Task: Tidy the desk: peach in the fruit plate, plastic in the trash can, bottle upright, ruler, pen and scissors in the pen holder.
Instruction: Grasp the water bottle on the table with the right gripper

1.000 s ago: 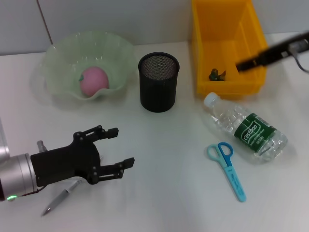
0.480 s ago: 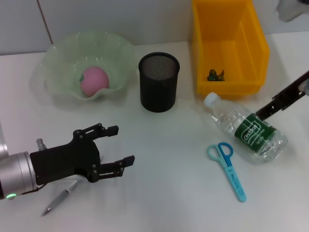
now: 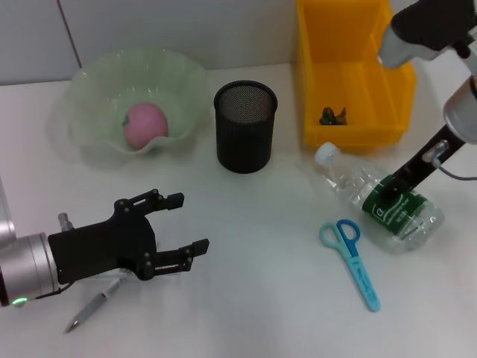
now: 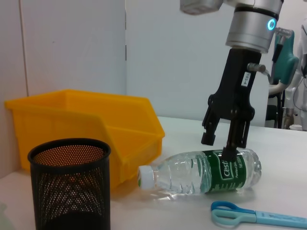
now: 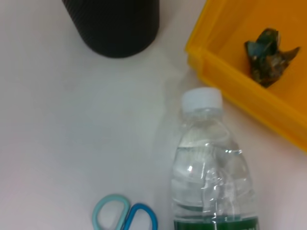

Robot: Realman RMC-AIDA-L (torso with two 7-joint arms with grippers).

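**Right fingers hover over the lying bottle at its label**

The right gripper (image 4: pixel 229 143) hangs directly over the bottle (image 3: pixel 380 198), its fingers (image 4: pixel 229 152) spread, one tip above the green label and the other just clear of it. The bottle lies flat on the worktop (image 3: pixel 261 246), long axis running from the white cap (image 5: pixel 202 99), which points toward the yellow trash can (image 3: pixel 350 67), to the base beyond the fingers. The right arm is clearly the nearer one. Just beside the bottle, on the side away from the bin, lie the scissors (image 3: pixel 350 259); the mesh pen holder (image 3: pixel 245 127) stands well apart, so nothing blocks the tilt upward. The left gripper (image 3: pixel 168 237), fingers spread and empty, hovers near the pen (image 3: pixel 93 304). The peach (image 3: pixel 145 124) sits in the fruit plate (image 3: pixel 89 89).
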